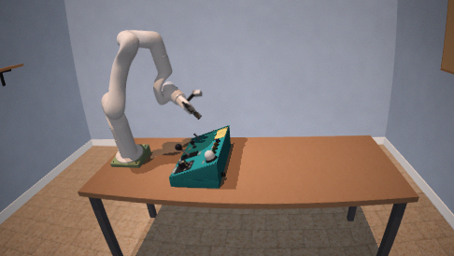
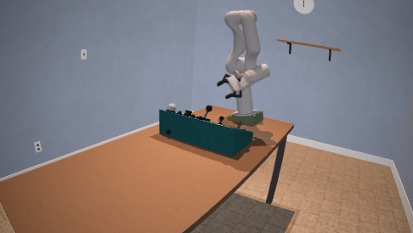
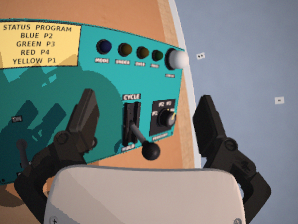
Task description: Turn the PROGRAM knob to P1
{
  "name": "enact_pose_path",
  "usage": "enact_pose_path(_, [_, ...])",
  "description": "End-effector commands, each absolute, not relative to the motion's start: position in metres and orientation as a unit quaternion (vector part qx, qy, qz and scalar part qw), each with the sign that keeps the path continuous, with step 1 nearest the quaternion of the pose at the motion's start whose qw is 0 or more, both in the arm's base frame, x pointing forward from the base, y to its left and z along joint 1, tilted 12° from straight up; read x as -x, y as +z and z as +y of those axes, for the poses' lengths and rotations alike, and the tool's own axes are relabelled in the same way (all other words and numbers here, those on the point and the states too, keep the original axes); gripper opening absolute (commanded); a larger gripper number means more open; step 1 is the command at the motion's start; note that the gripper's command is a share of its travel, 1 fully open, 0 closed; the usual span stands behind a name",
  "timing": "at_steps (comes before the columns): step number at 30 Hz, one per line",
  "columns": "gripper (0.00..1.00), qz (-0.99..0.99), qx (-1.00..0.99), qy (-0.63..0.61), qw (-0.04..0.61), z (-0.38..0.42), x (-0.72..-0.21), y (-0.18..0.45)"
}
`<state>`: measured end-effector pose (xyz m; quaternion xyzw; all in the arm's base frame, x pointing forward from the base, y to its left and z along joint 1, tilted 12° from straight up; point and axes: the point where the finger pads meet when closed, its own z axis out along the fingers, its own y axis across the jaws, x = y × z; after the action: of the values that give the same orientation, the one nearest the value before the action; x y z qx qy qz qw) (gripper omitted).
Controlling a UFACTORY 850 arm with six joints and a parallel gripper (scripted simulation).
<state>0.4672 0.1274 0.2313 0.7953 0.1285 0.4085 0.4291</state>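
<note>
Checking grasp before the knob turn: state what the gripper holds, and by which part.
Nothing is held. The gripper is wide open, hovering above the teal console, touching no control.

There is 1 teal console [image 1: 196, 175] on 1 tabletop [image 1: 304, 168]. In the wrist view its panel shows 1 yellow label [image 3: 40, 44], 4 dark round buttons [image 3: 131, 51], 1 white knob [image 3: 174, 59] and 1 black ball-tipped lever [image 3: 150, 151].
</note>
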Motion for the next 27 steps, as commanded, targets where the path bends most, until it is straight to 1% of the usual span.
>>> enact_pose_path(1, [1.0,0.12,-0.814,0.45,0.346,0.149,-0.442,0.212])
enact_pose_path(3, [1.0,0.12,-0.814,0.45,0.346,0.149,-0.442,0.212])
enact_pose_path(4, [1.0,0.116,-0.823,0.458,0.315,0.156,-0.43,0.204])
enact_pose_path(6, [1.0,0.116,-0.823,0.458,0.315,0.156,-0.43,0.204])
enact_pose_path(7, [1.0,0.112,-0.832,0.462,0.287,0.161,-0.419,0.197])
enact_pose_path(8, [1.0,0.112,-0.832,0.462,0.287,0.161,-0.419,0.197])
enact_pose_path(9, [1.0,0.107,-0.84,0.464,0.26,0.166,-0.408,0.189])
enact_pose_path(10, [1.0,0.107,-0.84,0.464,0.26,0.166,-0.408,0.189])
enact_pose_path(11, [1.0,0.103,-0.847,0.464,0.237,0.17,-0.397,0.183])
enact_pose_path(12, [1.0,0.103,-0.847,0.464,0.237,0.17,-0.397,0.183])
enact_pose_path(13, [1.0,0.098,-0.854,0.463,0.216,0.173,-0.388,0.177])
enact_pose_path(14, [1.0,0.098,-0.854,0.463,0.216,0.173,-0.388,0.177])
enact_pose_path(15, [1.0,0.094,-0.86,0.462,0.198,0.175,-0.379,0.172])
enact_pose_path(16, [1.0,0.094,-0.86,0.462,0.198,0.175,-0.379,0.172])
enact_pose_path(18, [1.0,0.088,-0.868,0.457,0.172,0.177,-0.365,0.165])
enact_pose_path(20, [1.0,0.088,-0.868,0.457,0.172,0.177,-0.365,0.165])
enact_pose_path(23, [1.0,0.083,-0.875,0.452,0.153,0.179,-0.355,0.159])
enact_pose_path(27, [1.0,0.082,-0.876,0.451,0.149,0.179,-0.353,0.158])
